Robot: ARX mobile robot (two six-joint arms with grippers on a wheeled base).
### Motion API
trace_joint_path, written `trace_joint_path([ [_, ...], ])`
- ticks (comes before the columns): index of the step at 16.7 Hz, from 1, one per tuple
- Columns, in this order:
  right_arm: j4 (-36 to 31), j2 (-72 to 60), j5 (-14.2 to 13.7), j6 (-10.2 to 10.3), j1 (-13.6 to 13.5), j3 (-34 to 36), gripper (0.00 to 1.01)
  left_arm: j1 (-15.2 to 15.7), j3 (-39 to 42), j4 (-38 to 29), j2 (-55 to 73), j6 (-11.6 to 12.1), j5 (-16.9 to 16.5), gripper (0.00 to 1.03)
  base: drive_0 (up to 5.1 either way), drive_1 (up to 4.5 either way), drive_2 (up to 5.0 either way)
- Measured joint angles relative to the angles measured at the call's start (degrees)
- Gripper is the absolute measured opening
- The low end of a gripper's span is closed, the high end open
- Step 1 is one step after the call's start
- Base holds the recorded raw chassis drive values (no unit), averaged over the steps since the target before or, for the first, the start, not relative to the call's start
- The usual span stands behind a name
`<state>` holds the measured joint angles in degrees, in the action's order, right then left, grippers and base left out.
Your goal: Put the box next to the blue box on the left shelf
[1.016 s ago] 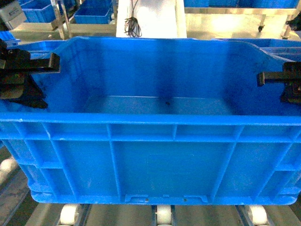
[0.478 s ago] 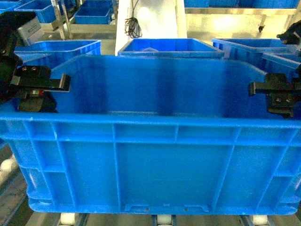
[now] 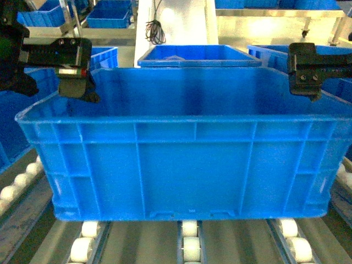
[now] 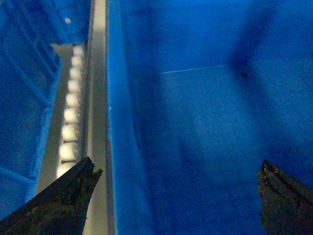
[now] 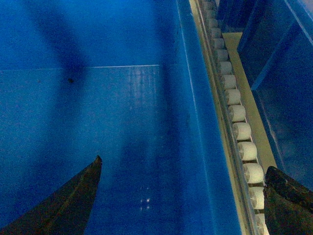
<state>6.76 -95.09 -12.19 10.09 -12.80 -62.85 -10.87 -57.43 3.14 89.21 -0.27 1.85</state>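
Left gripper: the black left gripper [image 3: 74,66] is now raised above the left rim of the large bright-blue ribbed plastic crate [image 3: 192,165]; a moment earlier it sat lower, at the crate's left wall. In the left wrist view its fingers [image 4: 63,200] are spread wide, one outside the wall and one over the crate's inside, grasping nothing.

Crate: it rests flat on the grey metal shelf with lanes of small white rollers [image 3: 190,247] and appears farther from the camera than before, with more rollers showing at its near edge.

Neighbouring box: another blue plastic box [image 4: 24,98] stands just to the crate's left, a roller lane between them.

Right gripper: the black right gripper [image 3: 308,69] has likewise lifted above the right rim. Its fingers [image 5: 63,200] are released, straddling the right wall without gripping.

Meaning for the task: the crate seems set down and let go, so the placing looks nearly complete.
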Motion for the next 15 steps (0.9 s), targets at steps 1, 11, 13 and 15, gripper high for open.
trace_joint_path([
  [1,-1.05,0.26,-0.28,-0.17,-0.42,-0.2,0.98,0.17,0.0,-3.26,-0.15,0.04,1.66,0.98,0.0,0.0,0.0],
  [11,-51.47,13.51,2.91,-8.39,4.11,25.05,0.51,5.11,23.98,-48.5,-10.6,-0.72,4.74,0.49,0.0,0.0,0.0],
  [13,-54.75,19.28,4.83,-9.14,5.64,33.97,0.25,5.88,31.87,-51.15,-16.28,-0.72,3.21,0.23,0.0,0.0,0.0],
  [15,-55.82,24.37,6.54,-9.68,7.21,42.07,0.02,7.02,38.95,-51.67,-21.16,-0.72,2.21,0.02,0.0,0.0,0.0],
])
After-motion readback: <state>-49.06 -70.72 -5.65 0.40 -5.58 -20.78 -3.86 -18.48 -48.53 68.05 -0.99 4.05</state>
